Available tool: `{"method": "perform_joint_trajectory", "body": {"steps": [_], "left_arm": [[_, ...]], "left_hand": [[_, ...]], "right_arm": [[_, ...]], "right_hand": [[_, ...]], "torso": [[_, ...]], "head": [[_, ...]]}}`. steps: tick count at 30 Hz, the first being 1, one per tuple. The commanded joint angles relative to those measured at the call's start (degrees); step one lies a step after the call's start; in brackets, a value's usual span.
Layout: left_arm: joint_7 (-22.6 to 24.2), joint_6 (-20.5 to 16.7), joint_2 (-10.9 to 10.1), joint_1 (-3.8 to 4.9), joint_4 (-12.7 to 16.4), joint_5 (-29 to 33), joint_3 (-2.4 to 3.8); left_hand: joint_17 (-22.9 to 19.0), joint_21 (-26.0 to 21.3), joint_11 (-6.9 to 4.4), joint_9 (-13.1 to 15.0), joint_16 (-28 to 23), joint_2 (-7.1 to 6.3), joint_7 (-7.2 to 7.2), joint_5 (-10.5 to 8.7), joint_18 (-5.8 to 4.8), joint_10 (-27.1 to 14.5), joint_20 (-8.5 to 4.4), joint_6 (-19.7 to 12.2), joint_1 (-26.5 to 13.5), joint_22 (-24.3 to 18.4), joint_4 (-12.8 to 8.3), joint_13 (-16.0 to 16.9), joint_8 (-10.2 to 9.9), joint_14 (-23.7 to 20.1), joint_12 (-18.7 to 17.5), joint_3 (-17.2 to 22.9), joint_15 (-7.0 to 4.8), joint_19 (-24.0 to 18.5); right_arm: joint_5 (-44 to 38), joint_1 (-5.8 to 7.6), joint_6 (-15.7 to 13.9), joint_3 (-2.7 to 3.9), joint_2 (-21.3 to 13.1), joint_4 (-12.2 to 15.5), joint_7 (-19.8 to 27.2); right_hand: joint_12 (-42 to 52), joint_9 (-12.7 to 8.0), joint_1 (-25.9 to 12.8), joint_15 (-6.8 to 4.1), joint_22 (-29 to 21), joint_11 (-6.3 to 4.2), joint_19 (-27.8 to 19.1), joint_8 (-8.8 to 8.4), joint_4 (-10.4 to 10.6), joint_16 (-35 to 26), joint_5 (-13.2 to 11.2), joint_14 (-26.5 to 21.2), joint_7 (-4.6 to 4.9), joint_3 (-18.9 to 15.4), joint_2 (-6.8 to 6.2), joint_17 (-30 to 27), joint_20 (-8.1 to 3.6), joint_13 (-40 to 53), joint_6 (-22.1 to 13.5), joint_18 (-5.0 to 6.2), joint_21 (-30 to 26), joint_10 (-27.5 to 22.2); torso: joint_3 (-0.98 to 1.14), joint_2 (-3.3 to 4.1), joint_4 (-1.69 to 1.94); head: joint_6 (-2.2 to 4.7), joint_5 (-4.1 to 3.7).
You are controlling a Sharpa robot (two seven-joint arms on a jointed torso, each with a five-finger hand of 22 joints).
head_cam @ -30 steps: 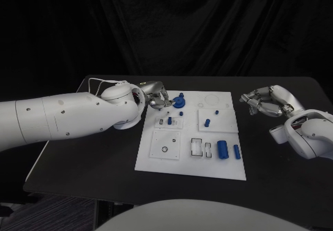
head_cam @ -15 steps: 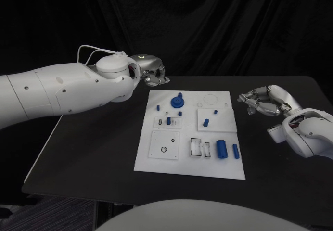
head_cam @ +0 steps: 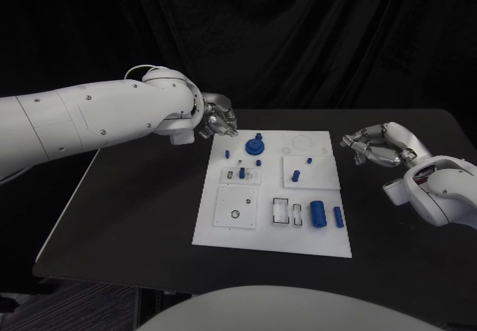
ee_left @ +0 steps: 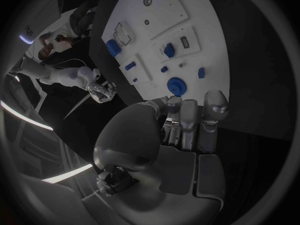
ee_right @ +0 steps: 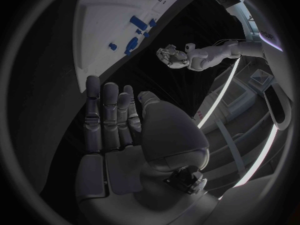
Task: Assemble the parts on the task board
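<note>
1. Left robot hand (head_cam: 218, 123) hangs over the black counter (head_cam: 139, 200) just off the far-left corner of the white rectangular task board (head_cam: 260, 238); fingers curled in, nothing in them.
2. Right robot hand (head_cam: 378, 146) sits off the board's right edge, fingers loosely spread, holding nothing.
3. Nearest part to the left robot hand: round blue disc w/ low hub (head_cam: 256, 145), standing at the board's far end. Blue cylinder (head_cam: 319, 213) and slim blue pin (head_cam: 339, 216) lie near the front right.
4. Likely step: pick the next part. Open fingers before descending, come straight down, pinch the hub, not the rim.
5. Keep clear of the small blue pegs (head_cam: 242, 171) nearby; easy to knock.
</note>
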Motion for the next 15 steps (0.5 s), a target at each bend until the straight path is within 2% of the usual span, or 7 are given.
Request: {"method": "perform_joint_trajectory", "body": {"steps": [1,3,4,5,6,10,15], "left_arm": [[1.7,4.6,0.1,0.16,0.1,5.9,0.04],[2.1,5.2,0.0,0.15,0.2,6.1,0.04],[2.4,4.9,0.0,0.15,0.2,6.2,0.04],[3.1,4.3,-0.1,0.13,0.3,6.3,0.04],[3.5,3.9,-0.1,0.12,0.4,6.4,0.04],[5.0,2.8,-0.4,0.09,0.4,6.5,0.04],[6.3,3.2,-0.6,0.03,0.3,6.6,0.04]], "left_hand": [[-9.5,-8.2,0.15,-1.0,-11.1,-0.41,-0.17,-2.91,1.81,-11.6,0.21,-2.2,-1.9,-4.4,3.7,-5.7,0.7,-13.5,-10.8,-1.6,0.26,-6.9],[-18.1,-21.3,1.79,-4.6,-23.0,-0.66,1.0,-1.23,3.44,-13.1,1.18,-3.9,-6.2,-11.8,7.9,-11.7,0.1,-20.0,-16.9,-4.6,1.86,-15.4],[-19.7,-22.6,2.33,-5.4,-25.6,-0.35,1.12,-1.25,3.47,-13.2,1.34,-3.8,-7.6,-12.7,7.5,-12.9,-0.1,-21.0,-18.1,-5.1,2.28,-15.7],[-26.9,-27.9,3.07,-9.4,-34.1,-1.03,0.72,2.06,3.33,-9.9,2.86,0.1,-8.3,-16.5,7.9,-17.8,0.1,-19.4,-20.9,-5.8,3.69,-15.5],[-31.0,-29.8,3.17,-12.6,-37.8,-0.86,0.55,2.26,3.32,-8.3,3.78,1.0,-7.7,-18.2,8.2,-20.9,-0.7,-16.5,-22.5,-5.6,3.29,-13.7],[-40.5,-39.2,3.15,-20.2,-48.0,-1.89,2.44,3.0,3.61,-7.4,3.97,4.1,-8.7,-24.8,7.8,-29.6,-2.5,-15.7,-28.2,-8.0,4.59,-14.6],[-45.8,-46.7,3.58,-25.6,-52.1,-0.66,1.27,3.18,3.61,-6.2,4.57,3.4,-6.1,-30.5,6.7,-35.7,-3.1,-13.1,-28.8,-9.7,5.02,-13.4]], "right_arm": [[-0.4,-0.12,0.5,0.05,0.0,-0.1,-0.9],[-0.4,-0.12,0.5,0.05,0.1,-0.1,-0.8],[-0.4,-0.12,0.5,0.05,0.1,-0.1,-0.8],[-0.4,-0.12,0.5,0.05,0.0,-0.1,-0.7],[-0.4,-0.12,0.5,0.05,0.0,-0.1,-0.7],[-0.4,-0.12,0.5,0.05,0.0,-0.1,-0.6],[-0.4,-0.13,0.5,0.05,0.1,-0.2,-0.6]], "right_hand": [[0.2,-0.1,0.5,0.07,0.1,0.02,0.4,0.37,0.0,0.2,0.1,0.4,-0.34,0.4,0.05,-0.1,0.01,-0.1,0.0,0.64,-0.3,0.4],[0.2,-0.1,0.5,0.07,0.1,0.02,0.4,0.37,0.0,0.2,0.1,0.4,-0.34,0.4,0.05,-0.1,0.01,-0.1,0.0,0.64,-0.3,0.4],[0.2,-0.1,0.5,0.07,0.1,0.01,0.4,0.37,0.0,0.1,0.1,0.3,-0.35,0.4,0.06,-0.2,0.0,-0.1,0.0,0.64,-0.3,0.4],[0.2,-0.1,0.5,0.06,0.1,0.01,0.4,0.38,0.0,0.1,0.1,0.3,-0.36,0.4,0.06,-0.2,0.0,-0.1,0.0,0.64,-0.3,0.5],[0.2,-0.1,0.5,0.06,0.1,0.01,0.4,0.38,0.0,0.1,0.1,0.3,-0.36,0.4,0.06,-0.2,0.0,-0.1,0.0,0.64,-0.3,0.5],[0.2,-0.1,0.6,0.04,0.1,-0.03,0.5,0.39,0.0,0.0,0.2,0.3,-0.39,0.5,0.05,-0.4,-0.02,-0.2,0.0,0.64,-0.3,0.4],[0.2,-0.1,0.8,-0.04,0.1,-0.1,0.7,0.43,-0.1,0.1,0.2,0.6,-0.43,0.7,0.02,-0.3,-0.09,-0.4,0.1,0.66,-0.3,0.6]], "torso": [[-0.06,0.09,0.04],[-0.14,0.14,0.03],[-0.16,0.15,0.01],[-0.2,0.2,0.05],[-0.21,0.21,0.06],[-0.12,0.12,-0.06],[-0.15,0.11,-0.03]], "head": [[0.01,-0.06],[0.01,-0.08],[0.01,-0.07],[0.01,-0.13],[0.01,-0.2],[0.01,-0.22],[0.01,-0.07]]}}
